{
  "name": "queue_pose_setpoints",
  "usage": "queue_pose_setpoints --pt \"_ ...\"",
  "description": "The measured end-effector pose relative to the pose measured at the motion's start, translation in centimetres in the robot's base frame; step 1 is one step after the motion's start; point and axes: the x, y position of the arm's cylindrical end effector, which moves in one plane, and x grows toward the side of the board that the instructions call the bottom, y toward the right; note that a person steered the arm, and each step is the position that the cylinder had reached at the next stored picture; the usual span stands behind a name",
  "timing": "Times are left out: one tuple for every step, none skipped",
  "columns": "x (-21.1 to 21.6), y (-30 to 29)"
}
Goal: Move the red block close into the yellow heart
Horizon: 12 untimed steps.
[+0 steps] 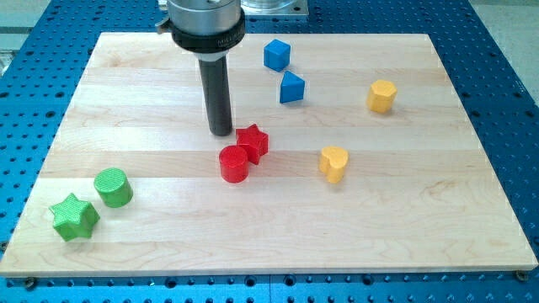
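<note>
- Camera view is showing a pale wooden table (421, 236) lying on a blue perforated base (505, 50), with eight small blocks spread over it.
- My tip (221, 132) is resting on the table a little toward the top edge from the middle, just to the view's left of the red star (253, 141) and just above the red cylinder (234, 163); whether it is touching the star I cannot tell.
- No fingers are fitted to this arm, so nothing is being grasped or released; the dark rod is standing upright and is only meeting the table at its end.
- The red star and the red cylinder are sitting against each other near the table's centre, the star lying toward the top-right of the cylinder.
- The yellow heart (333, 163) is sitting to the view's right of the two red blocks, apart from them with bare wood between, at about the same level as the cylinder.
- A second yellow block (381, 96), roughly hexagonal, is lying nearer the top-right corner, well apart from the heart.
- A blue cube (276, 55) is sitting near the top edge, and a blue wedge-like block (291, 87) is lying just below it; the two are not touching.
- A green cylinder (113, 187) and a green star (74, 216) are lying near the bottom-left corner, close beside each other, the star nearer the corner.
</note>
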Motion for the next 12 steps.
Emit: queue_pose_setpoints --pt "2.4 3.4" --pt "2.4 11.2" --pt "2.3 14.5" --pt "1.1 6.3" --pt "0.8 -1.6" --pt "3.9 -3.3" --pt "8.7 -2.8" --pt "9.3 1.0" --pt "7.1 8.4" --pt "8.3 5.6" --pt "11.8 -0.5" --pt "9.7 -1.7"
